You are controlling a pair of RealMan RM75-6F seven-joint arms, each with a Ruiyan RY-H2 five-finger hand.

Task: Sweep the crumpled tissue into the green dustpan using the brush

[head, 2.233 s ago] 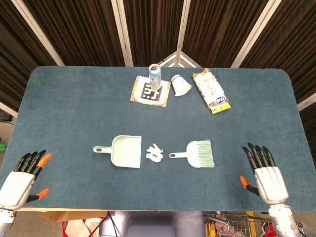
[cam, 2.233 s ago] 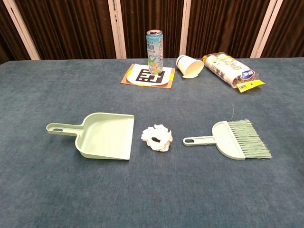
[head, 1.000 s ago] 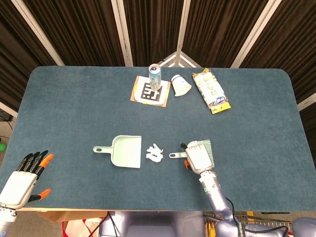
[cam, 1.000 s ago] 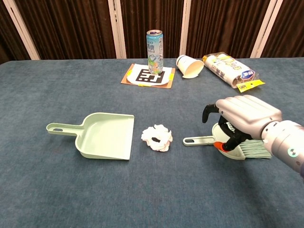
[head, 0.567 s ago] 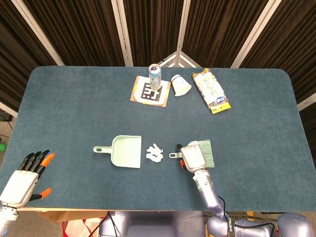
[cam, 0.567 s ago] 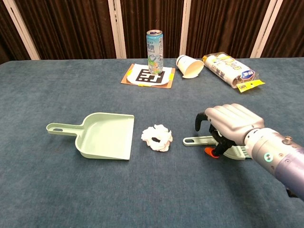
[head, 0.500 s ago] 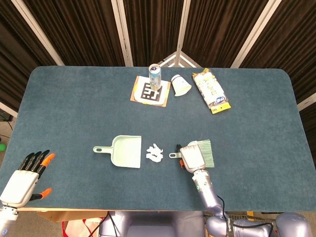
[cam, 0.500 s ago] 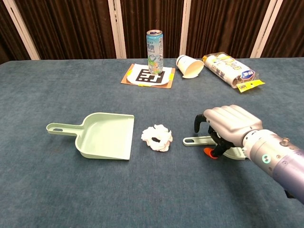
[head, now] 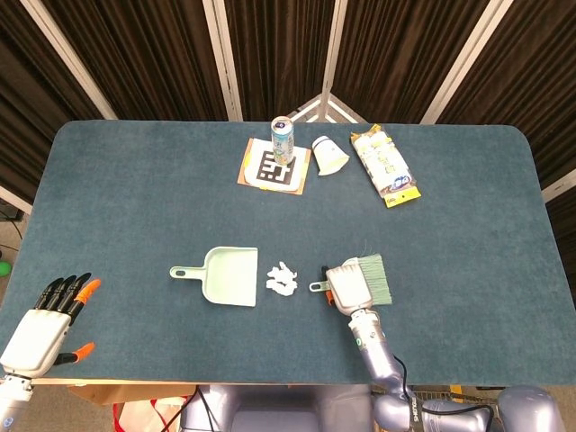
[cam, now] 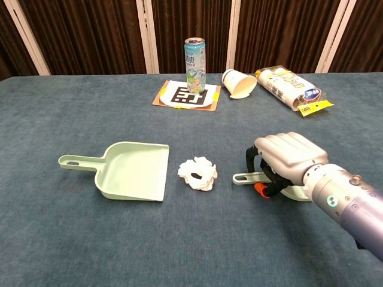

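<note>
The right hand (cam: 286,156) lay palm-down over the brush (head: 372,277), fingers (cam: 250,156) curled down around the base of its handle (cam: 242,177). It looked like a grip on the brush, though whether the fingers had fully closed could not be told. The brush itself rested on the table (head: 135,198), handle pointing left toward the tissue (cam: 198,173), bristles sticking out to the right of the hand in the head view.

The tissue sat crumpled between the dustpan (cam: 133,170) and the brush handle, just beside the dustpan's open edge, apart from both. The dustpan lay flat, handle pointing left, mouth facing right toward the tissue.

The left hand (head: 43,326) hung off the near left corner of the table, fingers spread wide, holding nothing. It showed only in the head view.

At the far side a can (cam: 194,57) stood upright on a printed card (cam: 187,95). Just to the right of it a paper cup (cam: 237,83) lay tipped on its side, and further right lay a plastic-wrapped pack of paper cups.
</note>
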